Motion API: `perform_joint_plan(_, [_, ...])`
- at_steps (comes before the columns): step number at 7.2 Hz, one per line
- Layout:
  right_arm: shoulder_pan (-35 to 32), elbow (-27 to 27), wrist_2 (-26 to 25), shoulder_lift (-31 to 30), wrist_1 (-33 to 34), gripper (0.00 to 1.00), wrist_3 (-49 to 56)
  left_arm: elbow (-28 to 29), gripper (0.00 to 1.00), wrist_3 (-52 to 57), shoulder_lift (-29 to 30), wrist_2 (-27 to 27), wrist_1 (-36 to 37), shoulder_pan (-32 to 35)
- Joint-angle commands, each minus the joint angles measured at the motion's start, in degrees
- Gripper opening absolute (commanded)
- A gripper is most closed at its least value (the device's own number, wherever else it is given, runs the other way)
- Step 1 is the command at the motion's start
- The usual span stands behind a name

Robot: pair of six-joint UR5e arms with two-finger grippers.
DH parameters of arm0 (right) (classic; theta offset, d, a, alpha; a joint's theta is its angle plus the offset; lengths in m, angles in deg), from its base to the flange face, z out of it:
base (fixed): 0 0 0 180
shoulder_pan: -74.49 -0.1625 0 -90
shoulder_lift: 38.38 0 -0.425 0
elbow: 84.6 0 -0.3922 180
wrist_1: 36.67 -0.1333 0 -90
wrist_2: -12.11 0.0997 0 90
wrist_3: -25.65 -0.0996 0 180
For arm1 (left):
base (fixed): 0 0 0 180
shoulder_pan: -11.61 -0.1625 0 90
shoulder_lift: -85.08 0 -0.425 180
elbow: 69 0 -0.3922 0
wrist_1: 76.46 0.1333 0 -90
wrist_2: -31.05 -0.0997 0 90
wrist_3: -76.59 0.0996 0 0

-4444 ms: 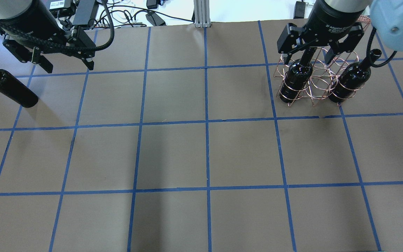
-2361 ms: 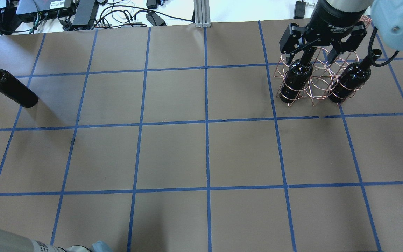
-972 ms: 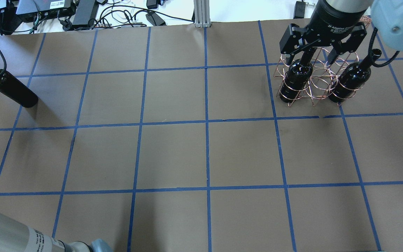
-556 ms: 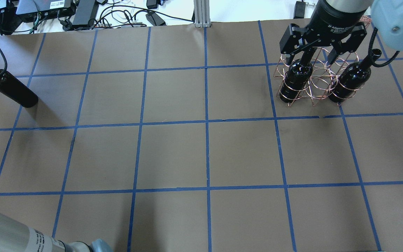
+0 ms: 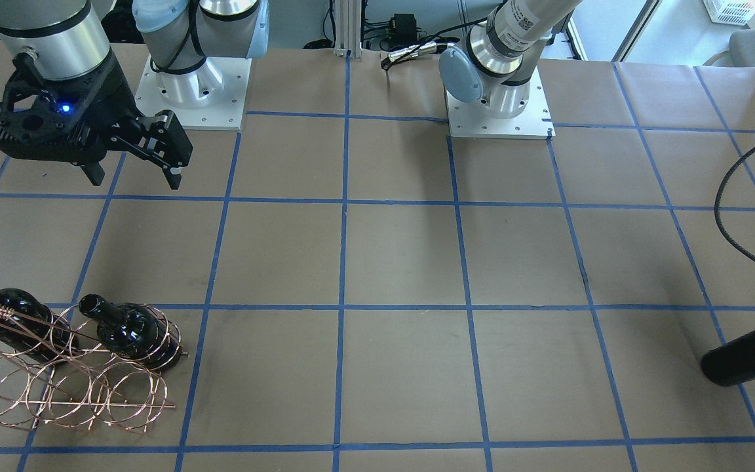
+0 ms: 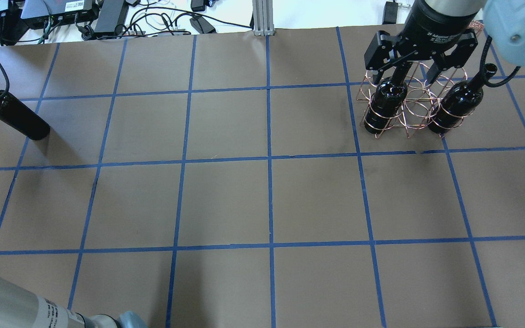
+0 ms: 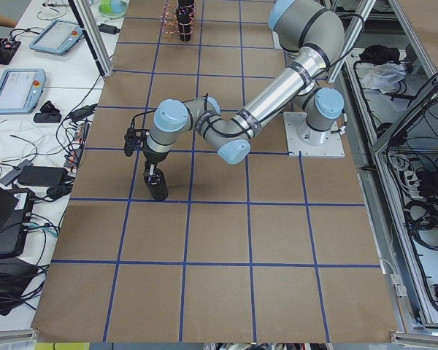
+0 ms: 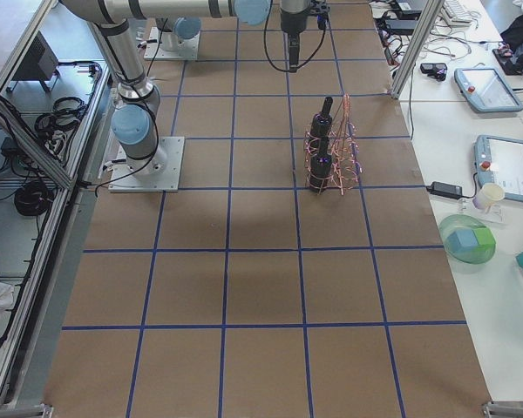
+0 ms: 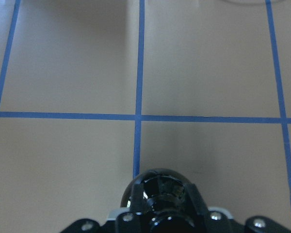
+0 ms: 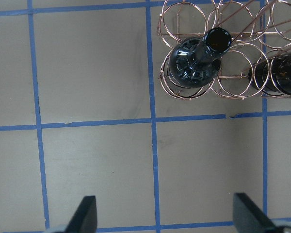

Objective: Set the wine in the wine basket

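Left gripper (image 9: 164,209) clamps the wine (image 6: 16,116) by its neck — body upright beneath, ready for the wine basket (image 6: 410,107) — right gripper (image 10: 165,216) gapes.

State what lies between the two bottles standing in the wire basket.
Only empty loops of the wine basket, seen in the overhead view between one bottle and the other bottle.

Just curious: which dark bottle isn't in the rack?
The black glass bottle alone at the left pincer; the other two stand in the copper wire rack.
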State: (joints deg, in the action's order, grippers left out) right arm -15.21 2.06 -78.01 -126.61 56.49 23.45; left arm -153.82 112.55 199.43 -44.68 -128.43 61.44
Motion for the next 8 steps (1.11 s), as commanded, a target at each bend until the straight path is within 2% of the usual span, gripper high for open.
perform_joint_plan(1, [0.0,0.0,0.0,0.2,0.5,1.0,0.1,0.0,0.08,-0.5,-2.5,-1.3,-1.2,2.3])
perform_joint_plan(2, [0.0,0.0,0.3,0.3,0.5,1.0,0.0,0.1,0.08,-2.3,-5.0,-5.1,-4.4,6.4])
perform_joint_plan(4, [-0.1,0.0,0.2,0.3,0.6,1.0,-0.1,-1.0,0.07,-13.2,-9.6,-6.9,-8.2,12.7])
perform_joint_plan(5, [-0.1,0.0,0.3,0.3,0.6,1.0,-0.1,-2.7,0.07,-18.3,-12.0,-7.1,-10.2,15.9])
perform_joint_plan(6, [-0.1,0.0,0.4,0.3,0.6,1.0,-0.1,-6.4,0.05,-25.4,-14.6,-10.0,-10.0,19.5])
perform_joint_plan(7, [-0.2,0.1,0.7,0.3,0.6,1.0,-0.8,-9.5,0.05,-33.0,-16.7,-10.4,-9.7,23.3])
perform_joint_plan(8, [-0.2,0.1,0.7,0.3,0.7,1.0,-0.5,-11.1,0.04,-38.8,-18.0,-13.6,-9.7,27.9])
